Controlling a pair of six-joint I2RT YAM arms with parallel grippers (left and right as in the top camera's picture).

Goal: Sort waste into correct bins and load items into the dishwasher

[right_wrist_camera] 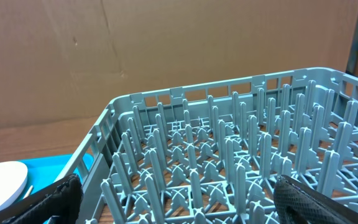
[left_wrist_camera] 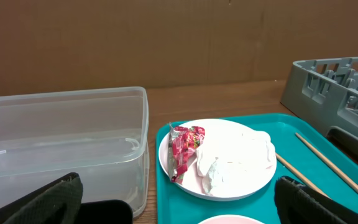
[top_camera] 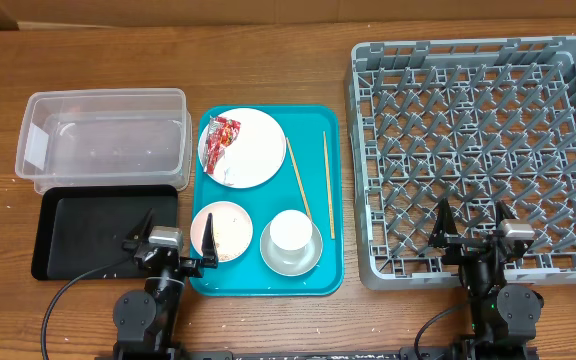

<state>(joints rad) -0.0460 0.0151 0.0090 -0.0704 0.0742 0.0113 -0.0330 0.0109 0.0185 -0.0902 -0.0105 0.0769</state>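
While the wrapper lies on the plate (napkin beside it), left hand and right hand gape wide, empty.

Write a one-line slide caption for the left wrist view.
Left wrist view: snack wrapper and napkin on a plate in the teal tray, clear tub alongside.

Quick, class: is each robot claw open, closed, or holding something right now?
Left claw: open, holding nothing.
Right claw: open, holding nothing.
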